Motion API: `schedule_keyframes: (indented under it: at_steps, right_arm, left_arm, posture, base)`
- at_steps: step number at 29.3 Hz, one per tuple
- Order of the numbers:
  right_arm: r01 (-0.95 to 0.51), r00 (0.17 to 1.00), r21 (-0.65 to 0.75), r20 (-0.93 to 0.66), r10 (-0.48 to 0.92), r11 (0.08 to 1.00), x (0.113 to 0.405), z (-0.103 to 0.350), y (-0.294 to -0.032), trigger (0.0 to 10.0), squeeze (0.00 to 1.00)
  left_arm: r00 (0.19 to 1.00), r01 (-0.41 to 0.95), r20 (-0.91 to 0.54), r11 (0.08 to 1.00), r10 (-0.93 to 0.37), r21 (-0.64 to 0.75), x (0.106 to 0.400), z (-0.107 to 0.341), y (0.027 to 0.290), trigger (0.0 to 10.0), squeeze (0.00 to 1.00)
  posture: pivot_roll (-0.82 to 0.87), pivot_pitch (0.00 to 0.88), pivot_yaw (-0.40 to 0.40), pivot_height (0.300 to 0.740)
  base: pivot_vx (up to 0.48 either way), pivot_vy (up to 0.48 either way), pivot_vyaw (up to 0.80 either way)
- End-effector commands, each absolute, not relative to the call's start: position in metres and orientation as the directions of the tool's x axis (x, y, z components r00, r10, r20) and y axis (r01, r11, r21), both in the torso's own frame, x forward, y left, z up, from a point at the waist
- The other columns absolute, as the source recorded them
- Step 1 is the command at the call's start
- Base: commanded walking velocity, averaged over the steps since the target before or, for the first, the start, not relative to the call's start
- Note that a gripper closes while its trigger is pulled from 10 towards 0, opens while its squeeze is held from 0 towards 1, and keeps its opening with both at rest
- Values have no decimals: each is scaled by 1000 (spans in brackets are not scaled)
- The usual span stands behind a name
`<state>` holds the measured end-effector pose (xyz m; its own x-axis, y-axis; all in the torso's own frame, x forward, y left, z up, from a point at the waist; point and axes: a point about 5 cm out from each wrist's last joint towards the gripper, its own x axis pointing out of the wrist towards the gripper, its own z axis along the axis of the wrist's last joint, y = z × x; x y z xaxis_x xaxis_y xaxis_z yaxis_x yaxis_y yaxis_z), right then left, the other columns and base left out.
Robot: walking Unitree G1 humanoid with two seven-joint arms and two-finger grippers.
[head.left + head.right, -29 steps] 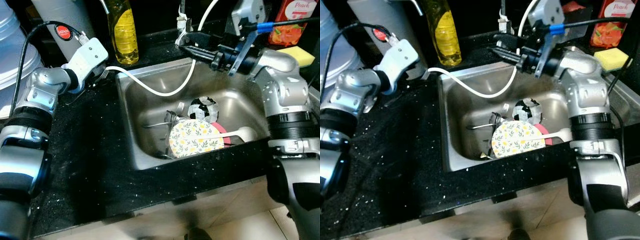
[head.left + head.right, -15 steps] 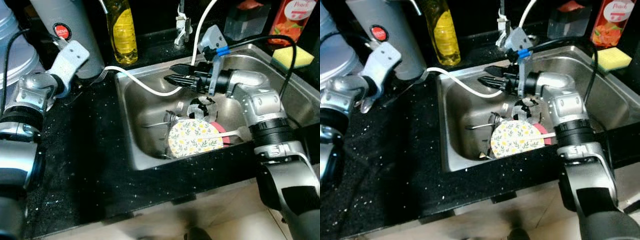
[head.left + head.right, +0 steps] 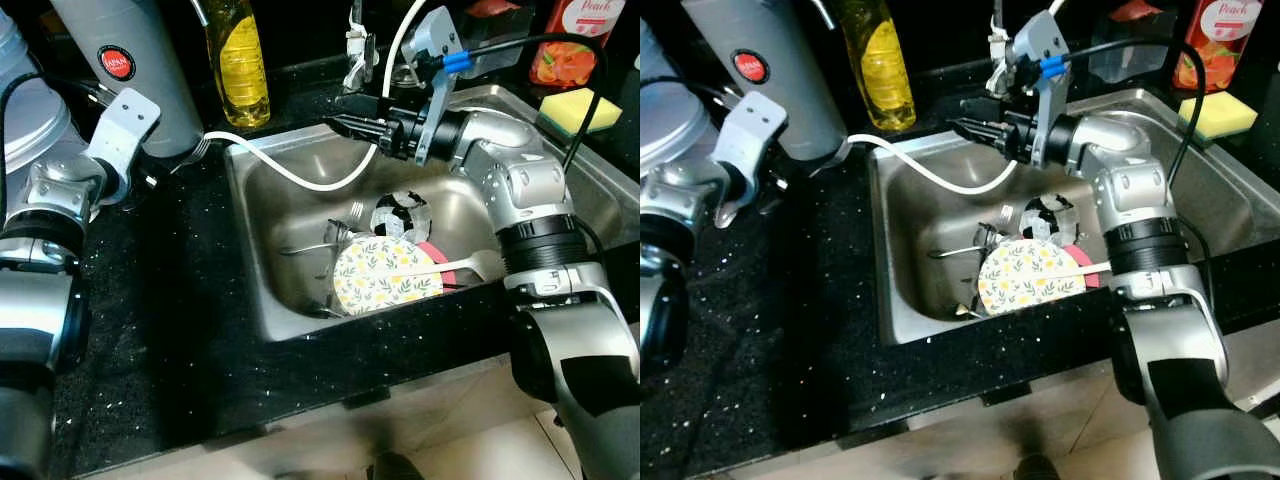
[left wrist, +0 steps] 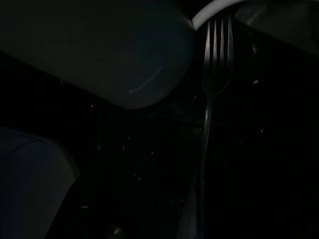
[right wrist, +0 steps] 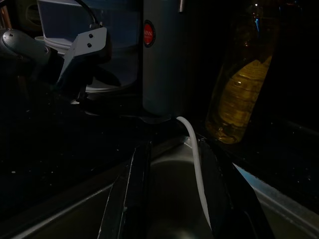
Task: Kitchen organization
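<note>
The left gripper [image 3: 165,172] sits low over the black speckled countertop [image 3: 170,330], at the foot of a tall grey thermos [image 3: 130,70]; whether its fingers are apart or closed cannot be told. Just ahead of it a metal fork [image 4: 215,74] lies flat on the counter, tines pointing away from the wrist and toward the white hose [image 3: 290,175] beyond. The fork looks stiff, thin and slick; lying flush on stone, it would be hard to pinch from above, so the narrow handle, taken across its width, seems the best hold.

Beyond that gripper and toward the sink stands a bottle of yellow dish soap [image 3: 240,65]. The hose runs from beside the thermos, over the rim of the steel sink [image 3: 250,260], and up toward the tap.

The right gripper [image 3: 345,118] hovers above the sink's back edge, fingers parted moderately and holding nothing; the hose passes between and below them. Below and nearer the robot than this gripper, the basin holds a second fork [image 3: 315,245], a floral plate [image 3: 385,278], a black-and-white patterned cup [image 3: 402,212] and a white spoon [image 3: 470,264]. The plate and cup look breakable and probably wet; the plate's raised rim offers the surest purchase.

Behind the right arm, a yellow sponge [image 3: 572,108] rests on the black counter at the sink's rim.
</note>
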<state>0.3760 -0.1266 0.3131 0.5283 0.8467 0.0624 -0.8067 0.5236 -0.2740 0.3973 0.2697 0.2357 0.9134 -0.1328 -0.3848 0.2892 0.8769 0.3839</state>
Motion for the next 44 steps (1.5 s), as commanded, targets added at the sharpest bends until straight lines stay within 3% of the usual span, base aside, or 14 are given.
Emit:
schedule_keyframes:
  at_steps: [1, 4, 11, 13, 14, 15, 17, 18, 19, 20, 21, 31, 38, 44]
  right_arm:
    - [-811, 518, -271, 76, 852, 518, 375, 318, -121, 10000, 0]
    - [-808, 524, -266, 83, 848, 525, 374, 319, -124, 10000, 0]
    - [-798, 543, -263, 79, 836, 543, 372, 318, -131, 10000, 0]
    - [-790, 554, -264, 80, 829, 553, 371, 319, -136, 10000, 0]
    - [-790, 554, -264, 80, 829, 553, 371, 319, -136, 10000, 0]
    - [-785, 560, -263, 83, 824, 560, 370, 320, -138, 10000, 0]
    - [-784, 562, -263, 85, 823, 562, 370, 321, -138, 10000, 0]
    - [-781, 566, -262, 87, 820, 567, 369, 321, -139, 10000, 0]
    - [-777, 571, -261, 90, 816, 572, 368, 322, -140, 10000, 0]
    - [-777, 571, -261, 90, 816, 572, 368, 322, -140, 10000, 0]
    - [-772, 579, -259, 94, 810, 581, 366, 323, -142, 10000, 0]
    - [-739, 623, -256, 92, 777, 623, 355, 324, -159, 10000, 0]
    - [-736, 630, -255, 80, 772, 627, 357, 327, -162, 10000, 0]
    - [-755, 605, -256, 81, 792, 603, 363, 333, -154, 10000, 0]
  left_arm:
    - [909, 278, -395, 897, -131, 343, 398, 233, 269, 10000, 0]
    - [913, 240, -390, 929, -118, 281, 397, 230, 271, 9569, 0]
    - [911, 190, -403, 959, -92, 209, 393, 215, 274, 9922, 0]
    - [904, 180, -418, 968, -93, 174, 392, 205, 272, 8745, 0]
    - [904, 180, -418, 968, -93, 174, 392, 205, 272, 8745, 0]
    - [895, 193, -434, 968, -106, 161, 391, 199, 270, 6784, 0]
    - [891, 200, -439, 967, -113, 157, 391, 197, 269, 6784, 0]
    - [887, 212, -445, 966, -126, 150, 391, 196, 267, 4588, 0]
    - [882, 224, -451, 963, -137, 146, 391, 194, 265, 1647, 0]
    - [882, 224, -451, 963, -137, 146, 391, 194, 265, 1647, 0]
    - [877, 235, -457, 962, -149, 137, 391, 192, 263, 0, 0]
    - [881, 175, -457, 982, -124, 70, 385, 185, 274, 0, 0]
    - [890, 142, -437, 990, -128, 0, 381, 177, 277, 0, 0]
    - [927, 183, -321, 981, -195, -69, 392, 201, 264, 0, 0]
  posture:
    - [-129, 103, 113, 740]
    - [-142, 116, 117, 740]
    - [-163, 135, 117, 740]
    - [-171, 150, 120, 740]
    - [-171, 150, 120, 740]
    - [-177, 160, 124, 740]
    - [-177, 160, 124, 740]
    - [-184, 171, 131, 740]
    - [-189, 181, 137, 740]
    - [-189, 181, 137, 740]
    - [-198, 198, 147, 740]
    - [-223, 240, 167, 740]
    - [-227, 215, 100, 740]
    - [-204, 172, 22, 740]
  base:
    - [0, 0, 0]
    - [0, 0, 0]
    - [0, 0, 0]
    - [0, 0, 0]
    - [0, 0, 0]
    - [0, 0, 0]
    - [0, 0, 0]
    - [0, 0, 0]
    - [0, 0, 0]
    - [0, 0, 0]
    - [0, 0, 0]
    - [0, 0, 0]
    - [0, 0, 0]
    - [0, 0, 0]
